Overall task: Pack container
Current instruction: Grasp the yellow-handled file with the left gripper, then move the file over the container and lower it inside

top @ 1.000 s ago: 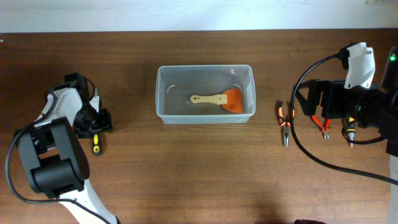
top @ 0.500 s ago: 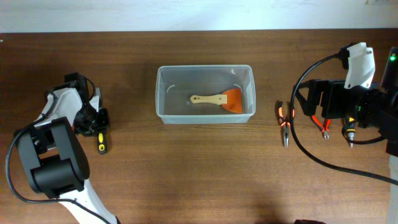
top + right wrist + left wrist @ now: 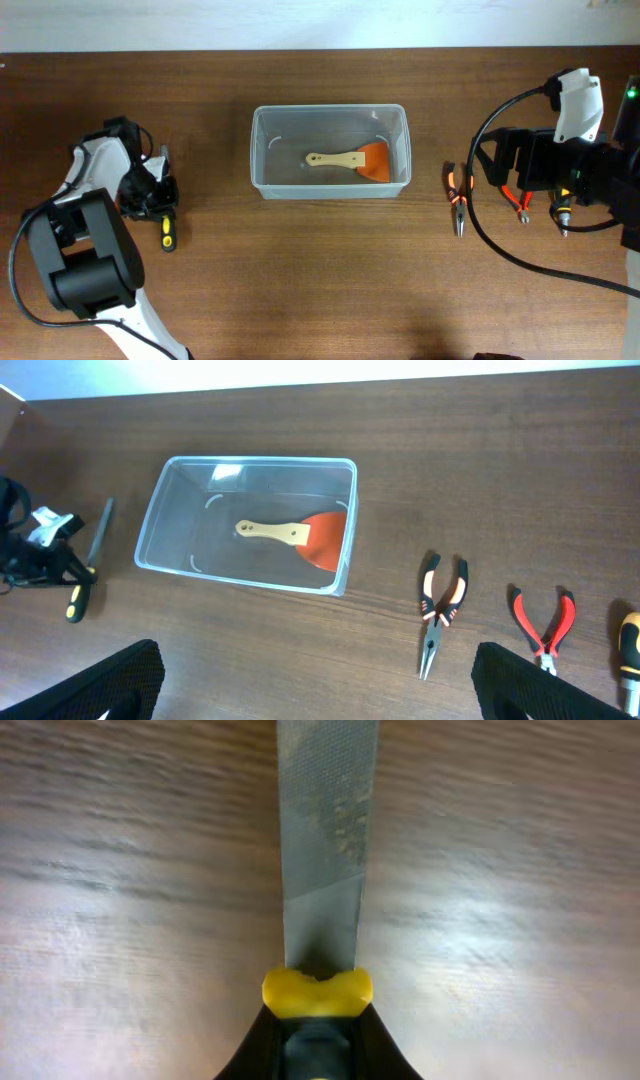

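The clear container (image 3: 262, 150) stands at mid table and also shows in the right wrist view (image 3: 160, 510). Inside it lies a spatula (image 3: 350, 160) with a wooden handle and an orange blade. My left gripper (image 3: 153, 196) is at the far left, shut on a metal file (image 3: 168, 232) with a yellow and black handle. In the left wrist view the file's grey blade (image 3: 322, 830) points away over the wood. My right gripper (image 3: 320, 680) is open and empty, held high at the right side of the table.
Orange and black needle-nose pliers (image 3: 457, 200) lie right of the container. Red-handled pliers (image 3: 520, 203) and a yellow and black handled tool (image 3: 628, 650) lie further right, under the right arm. The table's back edge meets a white wall.
The file's handle end has shifted a little to the right with the left gripper. The right arm and the container have not moved.
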